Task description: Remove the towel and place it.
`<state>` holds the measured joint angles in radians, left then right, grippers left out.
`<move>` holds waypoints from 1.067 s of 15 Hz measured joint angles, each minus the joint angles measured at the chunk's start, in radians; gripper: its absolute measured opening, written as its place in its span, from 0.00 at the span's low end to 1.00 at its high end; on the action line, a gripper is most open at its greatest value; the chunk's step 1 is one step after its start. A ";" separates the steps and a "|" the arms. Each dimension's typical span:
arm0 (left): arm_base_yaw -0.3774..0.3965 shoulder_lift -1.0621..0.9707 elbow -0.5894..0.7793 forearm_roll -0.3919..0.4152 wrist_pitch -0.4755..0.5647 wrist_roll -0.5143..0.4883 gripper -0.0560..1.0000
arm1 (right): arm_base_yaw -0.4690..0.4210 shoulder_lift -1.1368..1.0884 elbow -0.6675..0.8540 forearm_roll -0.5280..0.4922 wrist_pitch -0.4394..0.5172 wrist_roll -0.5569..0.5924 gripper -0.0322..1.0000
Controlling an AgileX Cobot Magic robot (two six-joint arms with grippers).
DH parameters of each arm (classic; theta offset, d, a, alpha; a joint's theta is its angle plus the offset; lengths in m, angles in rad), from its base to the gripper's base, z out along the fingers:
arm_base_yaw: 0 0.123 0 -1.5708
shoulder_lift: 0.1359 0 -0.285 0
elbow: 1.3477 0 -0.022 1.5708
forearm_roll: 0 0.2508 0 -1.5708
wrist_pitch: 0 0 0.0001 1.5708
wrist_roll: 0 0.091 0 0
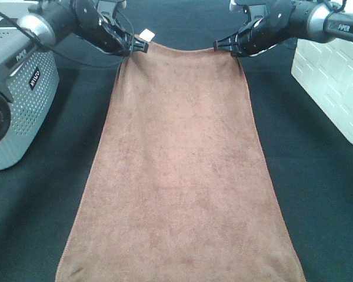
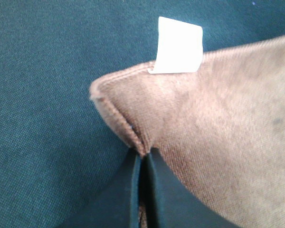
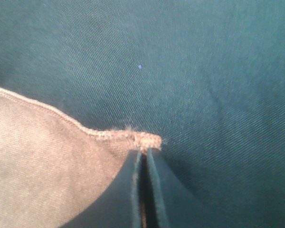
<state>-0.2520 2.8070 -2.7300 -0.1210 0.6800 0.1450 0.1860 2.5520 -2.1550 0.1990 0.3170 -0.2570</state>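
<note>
a: where was the towel (image 1: 179, 170) at that moment?

b: spread long over the dark cloth (image 1: 317, 194), running from the 12 o'clock end of the high view down past the 6 o'clock edge. its two far corners were held, and the far hem sagged a little between them.

a: and the pincers?

b: the left gripper (image 1: 142, 46) sat at about 11 o'clock, jaws pressed together on the corner with the tag (image 2: 179, 46). in the left wrist view the hem bunched right into the tips, the tag standing just beside them. the right gripper (image 1: 219, 44) sat at about 1 o'clock, also pinching shut, but on only a sliver of the hem corner.

a: so the right hold looked thin?

b: i judged so. little cloth showed between those tips, so a jerk might have pulled it free.

a: how should the step have been done well?

b: i read it as carrying or laying out the towel. both arms should have moved together, at one pace and one height, keeping the far hem gently taut without stretching it. the long tail would drag on the cloth, so slow travel suited it best.

a: anything to avoid?

b: the grey basket (image 1: 15, 100) at 9 o'clock and the white box (image 1: 332, 82) at 3 o'clock stood near the arms' paths. both grips should have let go only once the towel lay flat.
</note>
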 joint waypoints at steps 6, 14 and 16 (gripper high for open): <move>0.000 0.071 0.000 -0.046 -0.055 0.000 0.07 | -0.018 0.086 -0.083 0.048 0.004 0.000 0.04; 0.002 0.084 0.000 -0.053 -0.146 0.002 0.40 | -0.028 0.090 -0.086 0.075 0.004 0.000 0.50; 0.016 0.084 0.000 -0.050 -0.157 -0.047 0.68 | -0.039 0.090 -0.086 0.075 0.004 0.000 0.66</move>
<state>-0.2360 2.8910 -2.7300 -0.1710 0.5230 0.0980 0.1470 2.6420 -2.2410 0.2740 0.3210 -0.2570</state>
